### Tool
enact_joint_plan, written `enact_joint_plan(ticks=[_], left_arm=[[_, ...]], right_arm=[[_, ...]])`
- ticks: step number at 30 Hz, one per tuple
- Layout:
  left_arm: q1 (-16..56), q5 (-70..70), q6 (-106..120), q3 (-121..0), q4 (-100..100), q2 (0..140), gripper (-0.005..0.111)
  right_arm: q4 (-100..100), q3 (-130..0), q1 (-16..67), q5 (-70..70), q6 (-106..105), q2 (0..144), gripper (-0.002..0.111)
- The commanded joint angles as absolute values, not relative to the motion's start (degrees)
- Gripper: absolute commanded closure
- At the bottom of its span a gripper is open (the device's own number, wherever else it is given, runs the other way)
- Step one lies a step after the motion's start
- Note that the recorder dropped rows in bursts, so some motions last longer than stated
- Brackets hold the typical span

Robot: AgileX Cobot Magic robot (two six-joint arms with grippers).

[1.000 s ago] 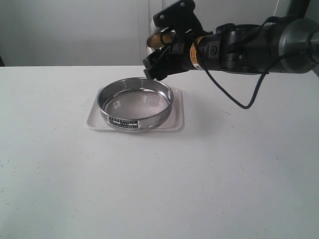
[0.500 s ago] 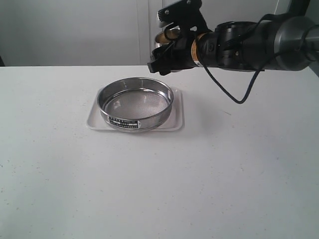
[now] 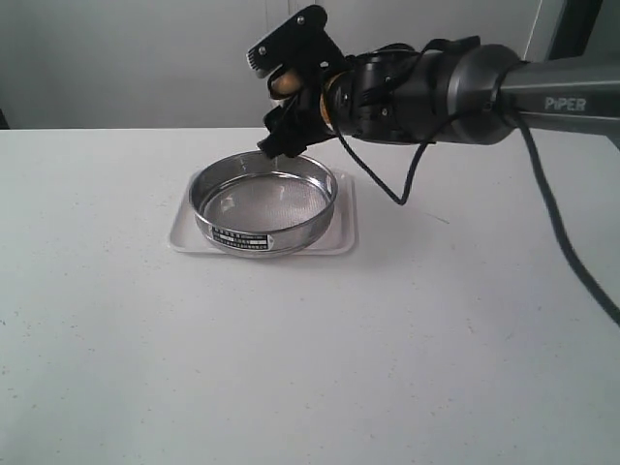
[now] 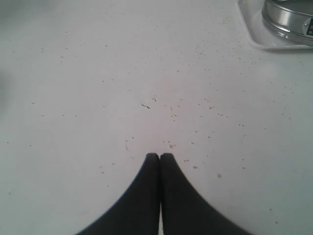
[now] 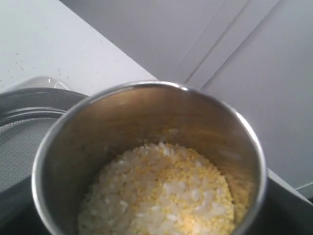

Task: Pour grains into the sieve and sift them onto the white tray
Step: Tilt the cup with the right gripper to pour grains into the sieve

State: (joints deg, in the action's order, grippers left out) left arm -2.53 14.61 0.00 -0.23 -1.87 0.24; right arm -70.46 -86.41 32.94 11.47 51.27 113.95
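Above the sieve's (image 3: 312,223) 12 o'clock rim, right pincer (image 3: 281,92) clamped on steel cup (image 5: 146,110), which looks partly tipped. Grains (image 5: 161,196) all inside the cup; mesh looks bare. Sieve sits on white tray (image 3: 182,232), mid-bench (image 3: 436,339), at 6 o'clock below the cup. Left pincer (image 4: 160,157) shut on nothing, well apart from the sieve. Right arm nearer; pouring likely needs more tilt toward 6 o'clock.
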Motion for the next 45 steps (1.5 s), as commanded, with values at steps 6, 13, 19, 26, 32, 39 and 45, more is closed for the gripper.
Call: enact_joint_plan(ticks=[6,13,19,26,32,39,45], left_arm=[[-2.6,14.6,0.0,0.0,-2.3,0.0,0.107],[-2.6,14.6,0.0,0.0,-2.3,0.0,0.107],[-2.6,14.6,0.0,0.0,-2.3,0.0,0.107],[-2.6,14.6,0.0,0.0,-2.3,0.0,0.107],[-2.6,14.6,0.0,0.0,-2.3,0.0,0.107],[-2.6,14.6,0.0,0.0,-2.3,0.0,0.107],[-2.6,14.6,0.0,0.0,-2.3,0.0,0.107]], right_arm=[[-47.8,-99.7,33.1,21.6,22.7,124.3,0.108],[-44.6,-106.0,34.4,29.2,10.4,128.9,0.108],[-44.8,-111.8,35.6,34.4,4.7,132.3,0.108],[-45.3,-118.2,36.5,41.6,0.5,136.6,0.108],[-45.5,-122.3,37.8,44.2,0.0,137.9,0.108],[-54.0,-125.8,40.6,49.9,-0.9,139.7,0.108],[-63.1,-125.8,41.6,52.4,-4.0,141.5,0.108]])
